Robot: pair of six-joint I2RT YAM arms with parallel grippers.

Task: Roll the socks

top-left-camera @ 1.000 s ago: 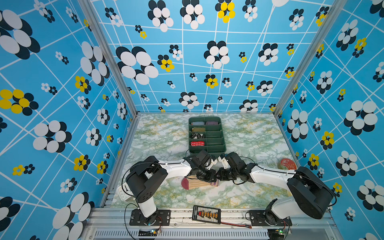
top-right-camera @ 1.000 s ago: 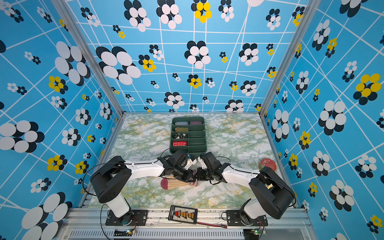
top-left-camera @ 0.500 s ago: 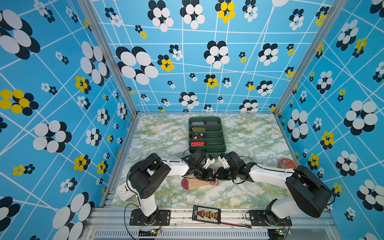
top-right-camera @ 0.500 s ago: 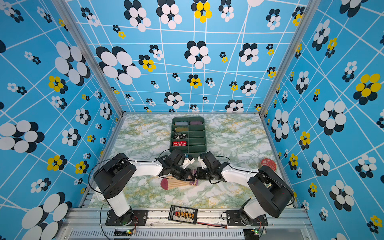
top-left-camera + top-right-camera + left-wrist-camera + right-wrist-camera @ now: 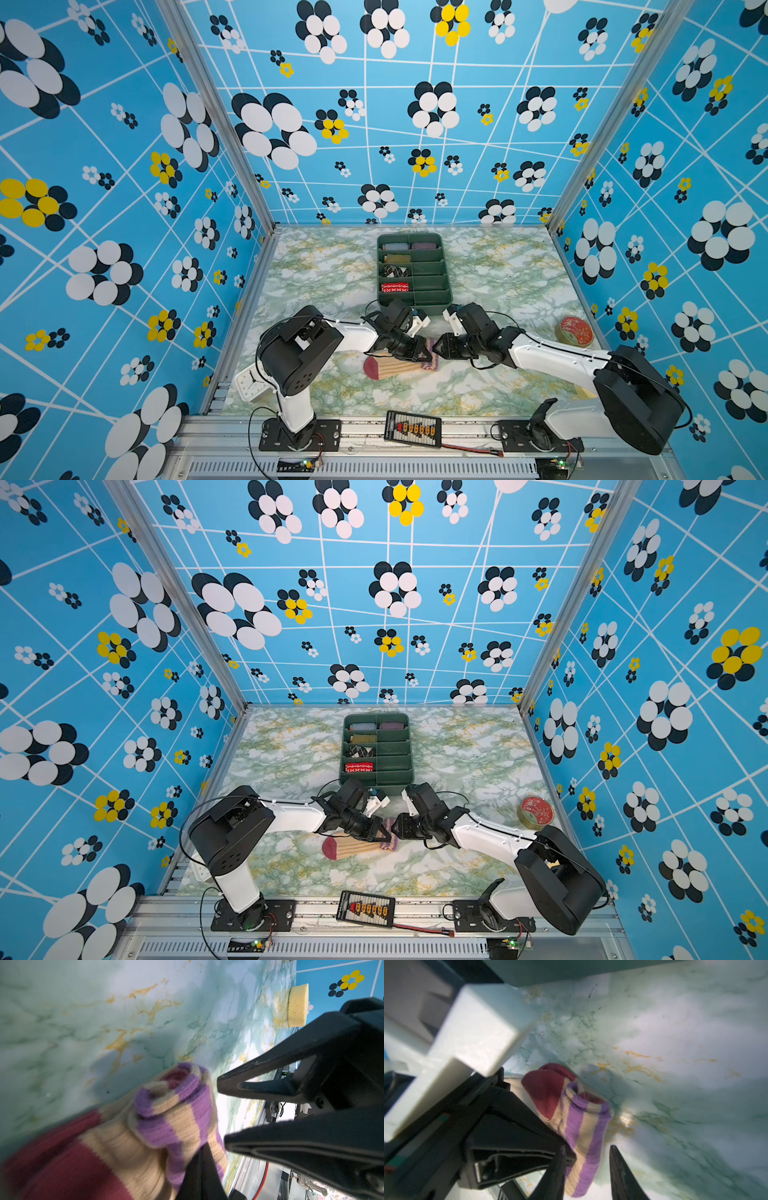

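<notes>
Since a second ago the right gripper (image 5: 221,1113) has parted its jaws, while the socks (image 5: 392,368) lie where they lay on the marble-patterned table (image 5: 316,266); they rest flat near the front edge, just in front of the green tray (image 5: 441,302), with the dark red toe toward the left of both top views; the cuff end, with its purple stripes, is curled into a short roll at the right; the left gripper (image 5: 424,357) is clamped tight on that roll, one black finger (image 5: 199,1176) pressed against the striped fabric in the left wrist view; the right gripper stands moderately wide, holding nothing, its two tips just beside the roll's end; whether they touch the fabric I cannot tell; in the tray a red white-patterned sock roll (image 5: 395,286) sits in the compartment just in front of a black-and-white diamond roll (image 5: 395,271); a round red tin (image 5: 574,331) stands well apart at the right
</notes>
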